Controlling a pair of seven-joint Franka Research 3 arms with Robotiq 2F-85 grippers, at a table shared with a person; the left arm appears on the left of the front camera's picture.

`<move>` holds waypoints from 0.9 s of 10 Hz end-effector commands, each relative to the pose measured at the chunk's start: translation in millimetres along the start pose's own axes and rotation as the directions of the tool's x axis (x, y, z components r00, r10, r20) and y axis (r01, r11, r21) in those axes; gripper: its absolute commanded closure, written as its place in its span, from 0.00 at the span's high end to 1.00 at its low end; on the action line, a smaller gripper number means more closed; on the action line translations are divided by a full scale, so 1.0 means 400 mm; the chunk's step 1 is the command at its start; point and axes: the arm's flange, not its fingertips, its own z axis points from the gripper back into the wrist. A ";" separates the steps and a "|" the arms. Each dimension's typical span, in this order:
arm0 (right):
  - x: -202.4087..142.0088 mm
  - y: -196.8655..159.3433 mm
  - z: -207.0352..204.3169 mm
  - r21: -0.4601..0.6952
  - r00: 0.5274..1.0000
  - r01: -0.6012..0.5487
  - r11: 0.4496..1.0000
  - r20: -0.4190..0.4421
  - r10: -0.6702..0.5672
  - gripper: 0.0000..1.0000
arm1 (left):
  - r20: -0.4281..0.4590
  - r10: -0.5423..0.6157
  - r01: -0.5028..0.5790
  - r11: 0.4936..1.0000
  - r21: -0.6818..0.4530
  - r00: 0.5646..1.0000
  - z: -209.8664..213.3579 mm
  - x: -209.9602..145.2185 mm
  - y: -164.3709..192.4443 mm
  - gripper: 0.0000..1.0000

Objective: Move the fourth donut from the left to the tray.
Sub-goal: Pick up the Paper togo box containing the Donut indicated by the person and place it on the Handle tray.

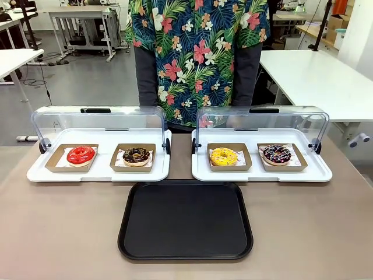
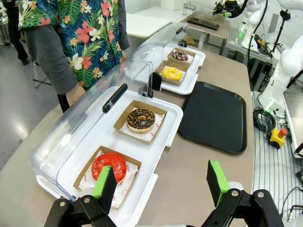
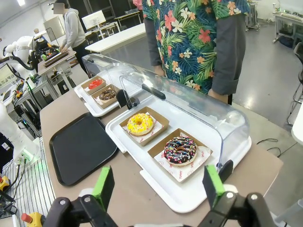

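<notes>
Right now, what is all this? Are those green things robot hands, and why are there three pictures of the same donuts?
Yes, they are! Two robot arms work at this table. One picture comes from a camera between the arms, looking across at a person in a flowery shirt. The other two come from cameras on the robot's wrists, so you see its own hands: the left gripper and the right gripper, each with two green-padded fingers. Both are open and hold nothing.

On the table stand two white display trays with clear lids swung open. In cardboard holders sit a red donut, a chocolate donut with crumbs, a yellow donut and the fourth donut, chocolate with pink and white streaks. In front lies the black tray.
</notes>
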 end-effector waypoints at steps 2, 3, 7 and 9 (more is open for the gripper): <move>0.009 -0.008 -0.003 0.001 0.999 -0.026 1.000 0.026 0.026 1.00 | -0.001 -0.010 0.010 1.000 -0.011 1.000 0.001 0.002 -0.004 1.00; 0.009 -0.008 -0.003 0.001 0.999 -0.026 1.000 0.026 0.026 1.00 | -0.001 -0.010 0.010 1.000 -0.011 1.000 0.001 0.002 -0.004 1.00; 0.009 -0.008 -0.003 0.001 0.999 -0.026 1.000 0.026 0.026 1.00 | -0.001 -0.010 0.010 1.000 -0.011 1.000 0.001 0.002 -0.004 1.00; 0.009 -0.008 -0.003 0.001 0.999 -0.026 1.000 0.026 0.026 1.00 | -0.001 -0.010 0.010 1.000 -0.011 1.000 0.001 0.002 -0.004 1.00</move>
